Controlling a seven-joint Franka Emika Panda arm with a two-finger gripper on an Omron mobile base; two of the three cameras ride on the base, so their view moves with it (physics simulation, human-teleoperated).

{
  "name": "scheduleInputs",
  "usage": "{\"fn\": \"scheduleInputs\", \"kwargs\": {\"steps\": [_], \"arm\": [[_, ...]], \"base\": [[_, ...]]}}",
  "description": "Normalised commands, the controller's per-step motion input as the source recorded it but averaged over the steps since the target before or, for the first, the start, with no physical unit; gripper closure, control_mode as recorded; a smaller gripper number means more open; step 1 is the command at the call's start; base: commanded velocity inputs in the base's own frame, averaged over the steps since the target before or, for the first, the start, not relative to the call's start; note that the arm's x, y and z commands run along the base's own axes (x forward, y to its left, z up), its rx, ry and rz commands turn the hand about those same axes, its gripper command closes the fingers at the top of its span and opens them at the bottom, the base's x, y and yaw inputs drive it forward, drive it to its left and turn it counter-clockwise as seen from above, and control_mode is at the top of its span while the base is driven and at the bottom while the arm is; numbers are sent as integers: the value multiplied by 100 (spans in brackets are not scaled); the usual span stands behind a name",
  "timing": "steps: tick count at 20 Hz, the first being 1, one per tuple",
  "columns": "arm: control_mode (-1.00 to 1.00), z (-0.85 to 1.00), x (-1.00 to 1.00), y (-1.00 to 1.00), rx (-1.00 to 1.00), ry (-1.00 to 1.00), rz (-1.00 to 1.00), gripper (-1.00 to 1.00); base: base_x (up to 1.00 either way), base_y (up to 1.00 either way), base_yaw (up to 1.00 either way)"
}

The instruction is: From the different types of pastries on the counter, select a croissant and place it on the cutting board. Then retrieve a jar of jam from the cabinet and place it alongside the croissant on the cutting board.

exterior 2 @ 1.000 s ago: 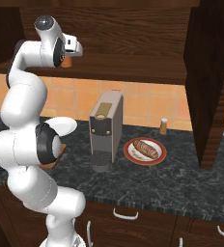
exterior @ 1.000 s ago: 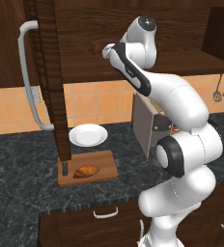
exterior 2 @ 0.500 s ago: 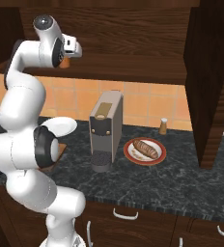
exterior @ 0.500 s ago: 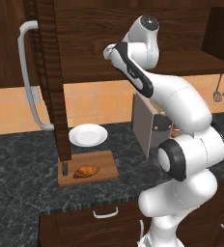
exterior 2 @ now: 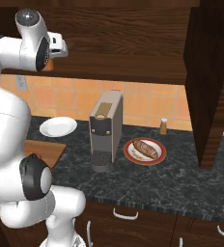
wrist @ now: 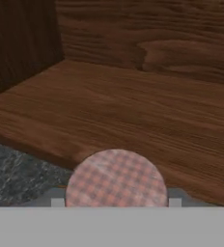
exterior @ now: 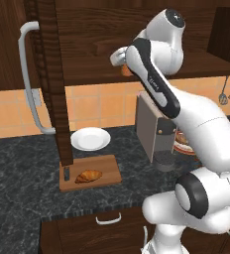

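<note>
The small golden-brown croissant [exterior: 88, 175] lies on the wooden cutting board [exterior: 108, 166], which stands on the dark counter [exterior: 23, 208] at the foot of the open cabinet door. The board's corner [exterior 2: 45, 148] shows behind my arm. Up at the cabinet shelf [exterior: 87, 69], my gripper [exterior: 121, 60] is shut on the jar of jam [exterior: 126, 71], whose orange body peeks out under the hand. In the hand view the jar's checked lid [wrist: 116, 178] sits between the fingertips of the gripper [wrist: 116, 202], with the shelf's wooden floor [wrist: 133, 111] beyond.
A white plate [exterior: 90, 138] lies behind the board. A grey coffee machine [exterior 2: 105, 128] stands mid-counter, with the long pastry on a plate [exterior 2: 144, 150] and a brown shaker [exterior 2: 163, 126] to its right. The open door with its curved handle [exterior: 30, 84] hangs left of the shelf.
The jaws have closed around the jar on the shelf. The arm has clearly shifted.
</note>
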Motion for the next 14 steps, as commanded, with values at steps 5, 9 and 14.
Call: {"fn": "scheduleInputs", "kwargs": {"steps": [5, 9, 14], "arm": [[-100, -39, -100, -2, 1, -6, 46, 100], [-100, -100, -100, -1, 9, -21, 51, 100], [-100, -100, -82, 4, 15, -28, 45, 100]], "base": [[0, 0, 0], [0, 0, 0], [0, 0, 0]]}}
